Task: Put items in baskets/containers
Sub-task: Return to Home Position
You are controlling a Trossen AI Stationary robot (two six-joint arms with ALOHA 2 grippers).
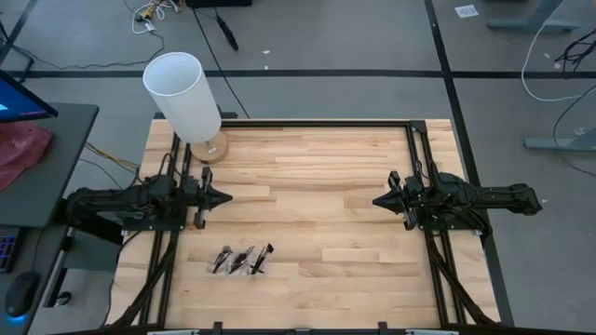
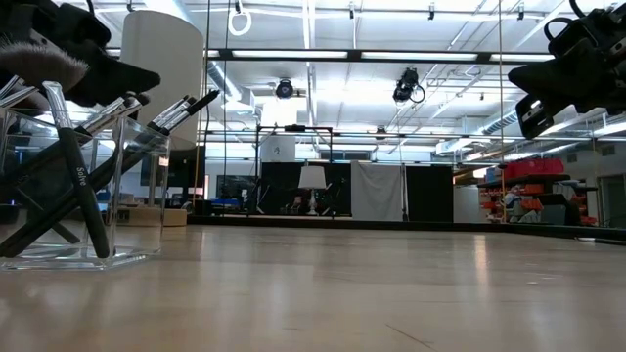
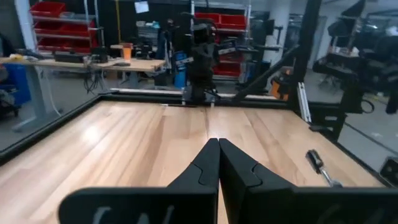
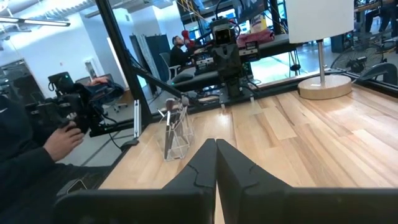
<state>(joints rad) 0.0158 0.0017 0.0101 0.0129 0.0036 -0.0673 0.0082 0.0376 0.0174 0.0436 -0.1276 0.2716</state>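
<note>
Several slender dark brushes (image 1: 244, 260) stand leaning inside a small clear container (image 2: 127, 210), their handles on its floor and their tufted tips sticking out above its rim. The container rests on the wood near the table's near edge, left of centre, and also shows in the right wrist view as the clear container (image 4: 176, 138). My left gripper (image 1: 228, 197) hovers shut at the table's left side, farther from the near edge than the container. My right gripper (image 1: 375, 200) hovers shut at the right side, facing it. In the left wrist view one brush end (image 3: 317, 163) shows beside the shut left gripper (image 3: 219, 163).
A tall white cylinder on a round wooden base (image 1: 186, 98) stands at the table's far left corner. Bare wood (image 1: 307, 186) lies between the two grippers. Black rails (image 1: 317, 122) frame the table. A person's hand (image 4: 62, 134) holds a dark device beyond the table's near edge.
</note>
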